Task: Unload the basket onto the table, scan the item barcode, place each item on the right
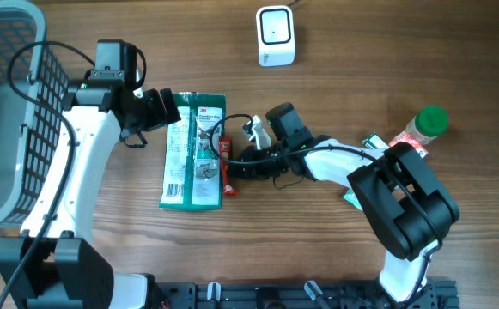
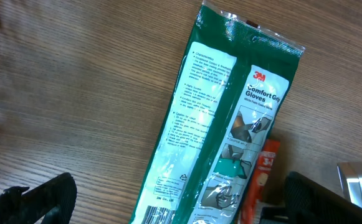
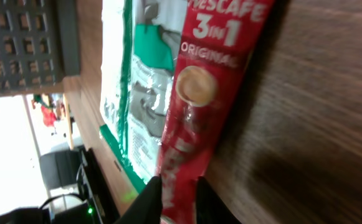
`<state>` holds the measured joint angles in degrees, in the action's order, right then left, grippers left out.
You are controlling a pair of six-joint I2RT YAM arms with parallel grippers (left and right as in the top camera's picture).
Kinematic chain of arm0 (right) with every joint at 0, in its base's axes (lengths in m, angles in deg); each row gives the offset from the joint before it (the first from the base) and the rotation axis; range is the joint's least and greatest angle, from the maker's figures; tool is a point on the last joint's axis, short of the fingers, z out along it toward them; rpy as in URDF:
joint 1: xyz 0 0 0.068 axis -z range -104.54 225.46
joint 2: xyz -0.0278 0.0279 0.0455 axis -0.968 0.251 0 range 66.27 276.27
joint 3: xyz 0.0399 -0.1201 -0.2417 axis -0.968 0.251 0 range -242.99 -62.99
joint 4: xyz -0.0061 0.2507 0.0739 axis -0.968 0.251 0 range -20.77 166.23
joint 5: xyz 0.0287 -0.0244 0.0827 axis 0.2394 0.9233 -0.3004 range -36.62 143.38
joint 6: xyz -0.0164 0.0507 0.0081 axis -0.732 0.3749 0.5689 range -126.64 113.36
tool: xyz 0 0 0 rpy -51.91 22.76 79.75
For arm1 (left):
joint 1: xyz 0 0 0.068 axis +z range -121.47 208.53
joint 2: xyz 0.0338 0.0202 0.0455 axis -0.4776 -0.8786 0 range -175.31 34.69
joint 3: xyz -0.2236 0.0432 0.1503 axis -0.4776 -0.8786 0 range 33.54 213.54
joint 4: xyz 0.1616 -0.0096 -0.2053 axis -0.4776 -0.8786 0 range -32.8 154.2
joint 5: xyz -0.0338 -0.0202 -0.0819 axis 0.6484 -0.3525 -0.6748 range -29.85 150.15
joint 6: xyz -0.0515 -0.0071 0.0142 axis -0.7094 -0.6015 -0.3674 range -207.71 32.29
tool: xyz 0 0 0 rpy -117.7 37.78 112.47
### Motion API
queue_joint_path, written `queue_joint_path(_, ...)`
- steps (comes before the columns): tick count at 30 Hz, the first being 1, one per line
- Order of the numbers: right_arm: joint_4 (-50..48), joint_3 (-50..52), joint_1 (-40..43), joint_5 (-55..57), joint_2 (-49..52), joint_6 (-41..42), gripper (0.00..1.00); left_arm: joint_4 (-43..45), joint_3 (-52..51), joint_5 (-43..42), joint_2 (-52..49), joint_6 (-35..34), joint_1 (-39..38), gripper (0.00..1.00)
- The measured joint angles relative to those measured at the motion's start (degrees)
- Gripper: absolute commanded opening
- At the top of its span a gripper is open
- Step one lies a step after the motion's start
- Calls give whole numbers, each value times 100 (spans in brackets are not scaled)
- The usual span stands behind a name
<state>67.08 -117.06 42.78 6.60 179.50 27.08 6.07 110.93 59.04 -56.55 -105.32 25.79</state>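
Two arms meet over the desk (image 1: 361, 60). The left arm stretches forward, its gripper (image 1: 161, 110) spread wide at the top-left corner of the green gloves packet (image 1: 193, 150). The right arm reaches leftward and low, its gripper (image 1: 234, 163) straddling the end of the red coffee sachet (image 3: 196, 87), which lies just beside the packet. I cannot tell whether it pinches the sachet. The scanner (image 1: 276, 36) stands well apart.

Looked like a staged shop checkout: wooden table (image 1: 361, 51), grey plastic basket (image 1: 0, 103), white barcode scanner (image 1: 276, 35), retail goods: glove pack (image 1: 193, 150), coffee sachet (image 1: 226, 169), green-capped jar (image 1: 427, 124).
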Motion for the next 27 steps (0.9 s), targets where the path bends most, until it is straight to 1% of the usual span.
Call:
queue_joint_path(6,26,0,0,212,0,63,32,0,0,0,0,0,0,100)
queue_joint_path(9,42,-2,0,251,0,85,39,0,0,0,0,0,0,100)
queue_joint_path(11,214,-31,0,293,-33,96,40,0,0,0,0,0,0,100)
queue_joint_path(14,925,-249,-13,505,-243,98,39,0,0,2,0,0,0,100)
queue_joint_path(17,1596,-549,-109,1056,-634,101,39,0,0,0,0,0,0,100)
queue_joint_path(20,1961,-756,-413,1731,-1040,129,40,-2,0,0,0,0,0,100)
queue_joint_path(22,2153,-824,-809,2260,-1213,251,43,0,0,0,0,0,0,100)
queue_joint_path(27,2487,-833,-1880,3661,-1165,647,46,0,0,0,0,0,0,100)
